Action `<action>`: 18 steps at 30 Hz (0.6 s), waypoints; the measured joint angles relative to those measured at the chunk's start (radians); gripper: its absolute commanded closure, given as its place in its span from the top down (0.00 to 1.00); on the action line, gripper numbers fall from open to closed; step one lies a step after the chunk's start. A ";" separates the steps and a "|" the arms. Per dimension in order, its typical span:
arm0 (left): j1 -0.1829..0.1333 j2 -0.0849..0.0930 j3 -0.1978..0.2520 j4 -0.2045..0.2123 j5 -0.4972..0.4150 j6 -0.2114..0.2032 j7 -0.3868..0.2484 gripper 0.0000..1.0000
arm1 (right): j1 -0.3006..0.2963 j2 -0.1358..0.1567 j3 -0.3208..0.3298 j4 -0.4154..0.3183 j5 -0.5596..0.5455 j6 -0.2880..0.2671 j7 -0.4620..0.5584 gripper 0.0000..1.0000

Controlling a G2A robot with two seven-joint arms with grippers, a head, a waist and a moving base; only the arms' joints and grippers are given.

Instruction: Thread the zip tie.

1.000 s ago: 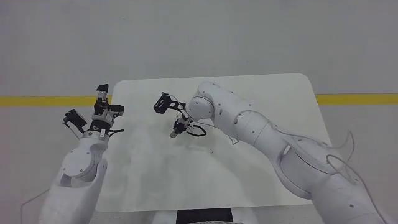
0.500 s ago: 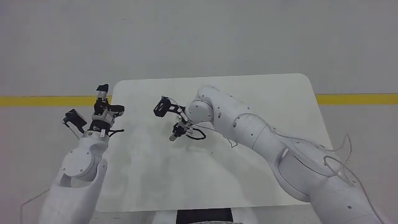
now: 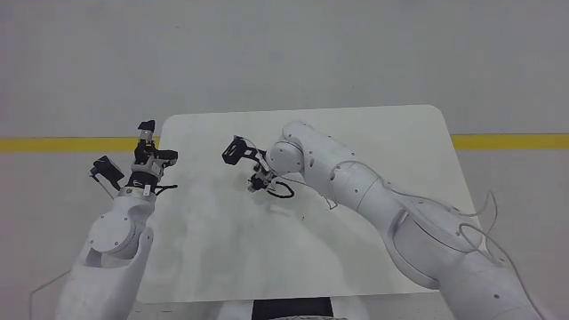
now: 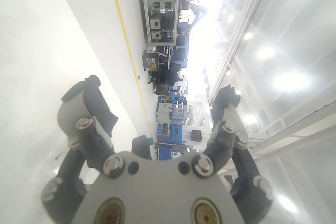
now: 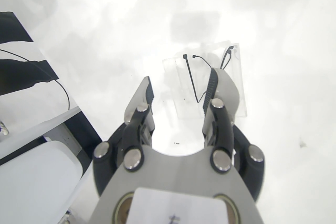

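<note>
Just ahead of the right end effector (image 5: 181, 78), a black tie (image 5: 190, 78) lies on a clear bag (image 5: 189, 110) that rests flat on the table (image 3: 382, 133). This end effector hangs low over the near part of the bag. Its fingers are apart, with nothing clamped between them.

The tie's head sits at the end farthest from the end effector. Its strap runs back toward the gap between the fingers, then kinks sideways toward one ribbed pad (image 5: 210, 86). Whether strap and pad touch cannot be told. A second thin strand, with a small head of its own, starts just beside the first head, curves across and passes behind that same finger. Beyond the finger, at the bag's far corner, more ties (image 5: 227, 57) lie bunched together.

From above, a thin black loop (image 3: 281, 188) shows just beside the right end effector, on the side toward its own arm. Whether it is a tie or a cable cannot be told.

Well apart from the bag, at the table's edge, the left end effector (image 4: 160, 88) has its fingers spread wide and grips nothing. It points away from the bag toward the room, with the table's edge running past one finger. A yellow floor line (image 4: 123, 25) stretches ahead of it.
</note>
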 measured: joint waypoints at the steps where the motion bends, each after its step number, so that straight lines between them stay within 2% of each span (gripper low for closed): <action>1: 0.000 0.000 0.000 0.000 0.000 0.000 0.000 1.00 | 0.000 -0.003 -0.001 0.006 -0.004 0.001 0.001 0.27; 11: 0.000 0.000 0.000 0.000 0.000 0.000 0.000 1.00 | -0.004 -0.040 -0.007 0.063 -0.038 0.008 -0.010 0.24; 18: 0.000 0.000 0.000 0.000 0.000 0.000 0.000 1.00 | -0.003 -0.072 -0.013 0.110 -0.059 0.018 -0.018 0.17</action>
